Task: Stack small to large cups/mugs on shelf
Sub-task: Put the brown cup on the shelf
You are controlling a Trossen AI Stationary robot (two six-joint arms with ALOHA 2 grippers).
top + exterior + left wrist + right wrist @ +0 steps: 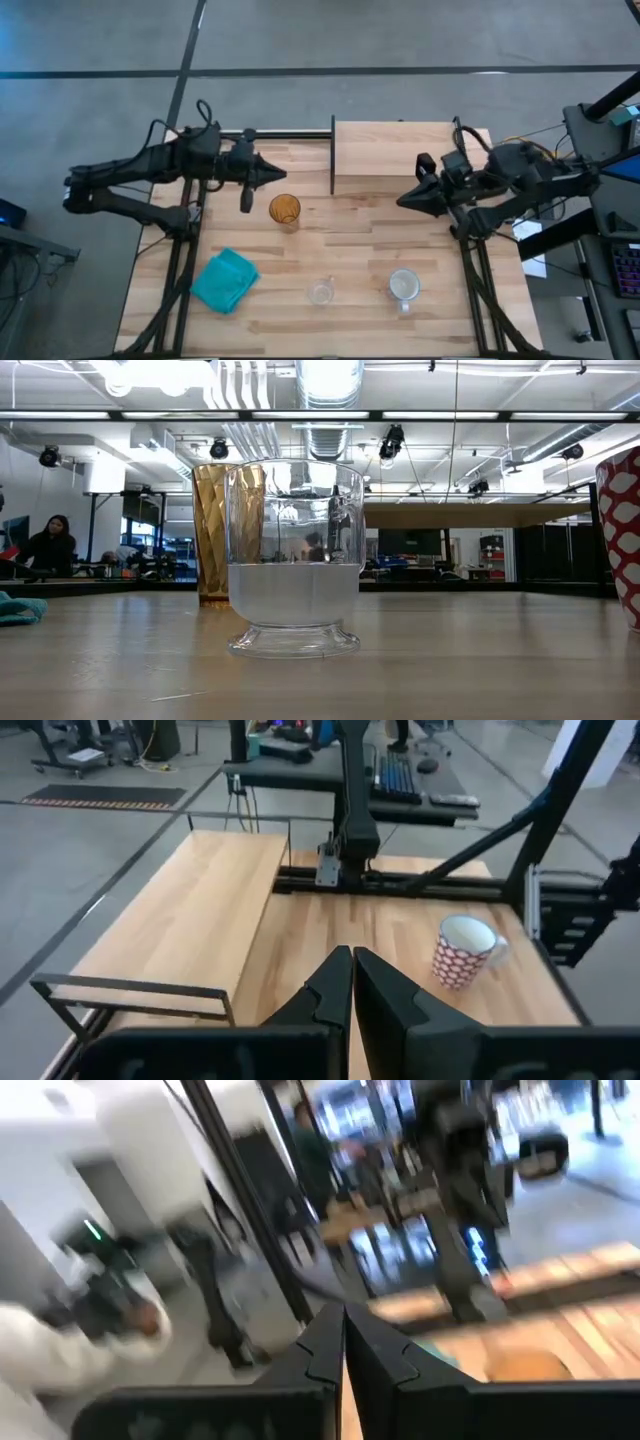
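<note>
The amber tumbler (285, 209) stands upright on the table near the left middle, also in the low view (222, 530). The tiny clear glass cup (320, 292) stands near the front edge, close in the low view (294, 560). The white mug with red pattern (404, 286) stands at the front right and shows in the left wrist view (464, 950). The shelf (400, 148) stands at the table's far side with nothing on it. My left gripper (280, 174) is shut and empty just beyond the tumbler. My right gripper (402, 199) is shut and empty, beside the shelf's near edge.
A teal cloth (225, 279) lies at the table's front left. The shelf's black frame (150, 990) stands at its edges. People show in the room beyond the table (50, 545). Bare tabletop lies between the tumbler and my right gripper.
</note>
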